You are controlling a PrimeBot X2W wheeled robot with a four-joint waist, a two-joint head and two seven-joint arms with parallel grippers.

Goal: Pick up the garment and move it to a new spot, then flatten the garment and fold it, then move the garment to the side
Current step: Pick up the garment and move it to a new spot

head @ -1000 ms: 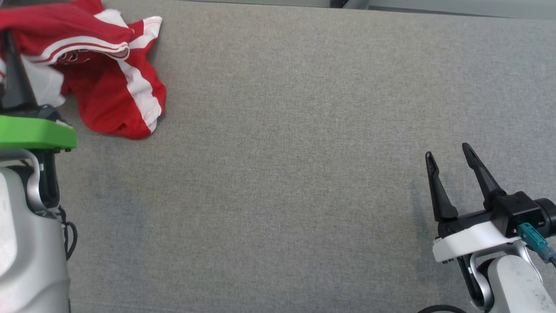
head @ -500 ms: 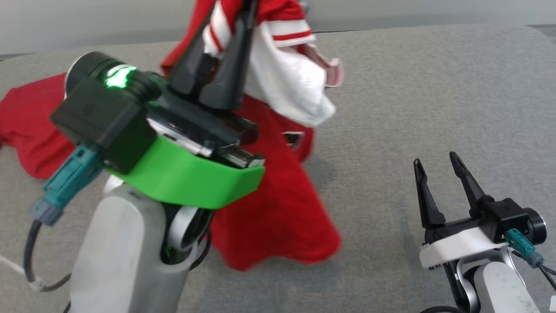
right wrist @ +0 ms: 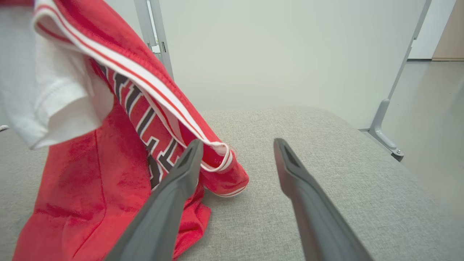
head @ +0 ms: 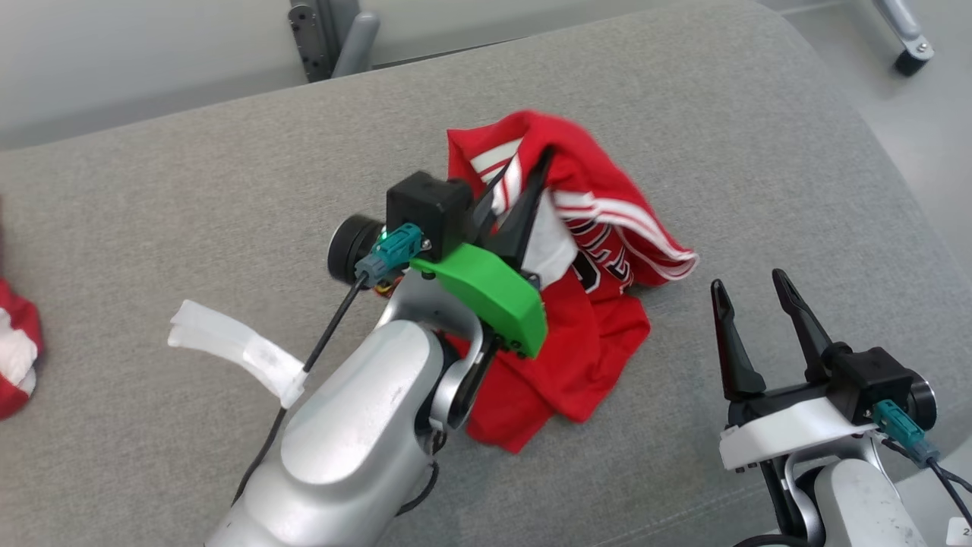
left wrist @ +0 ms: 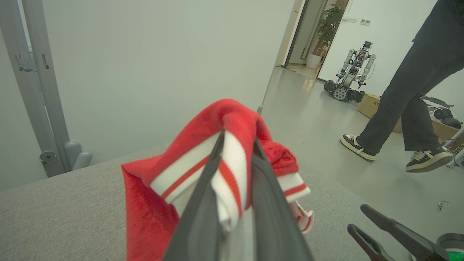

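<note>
The garment [head: 600, 334] is a red jersey with white striped trim and dark lettering. It hangs bunched from my left gripper [head: 524, 171], and its lower part rests on the grey padded table [head: 228, 190]. In the left wrist view my left gripper [left wrist: 237, 136] is shut on a fold of the garment [left wrist: 232, 116], pinching the striped trim. My right gripper [head: 748, 281] stands open just right of the cloth with nothing between its fingers. In the right wrist view the garment [right wrist: 90, 174] hangs to the left of my open right gripper [right wrist: 235, 145].
Another red and white cloth [head: 15, 349] lies at the table's left edge. The table's rounded right edge [head: 896, 190] drops to the floor. A person's legs [left wrist: 398, 108] cross the floor beyond it, with another robot [left wrist: 349, 76] farther off. Metal frame posts [head: 326, 38] stand behind the table.
The head camera has turned. My left gripper has carried the garment from the far left to the table's middle right, its lower part now on the surface. The right gripper stays open.
</note>
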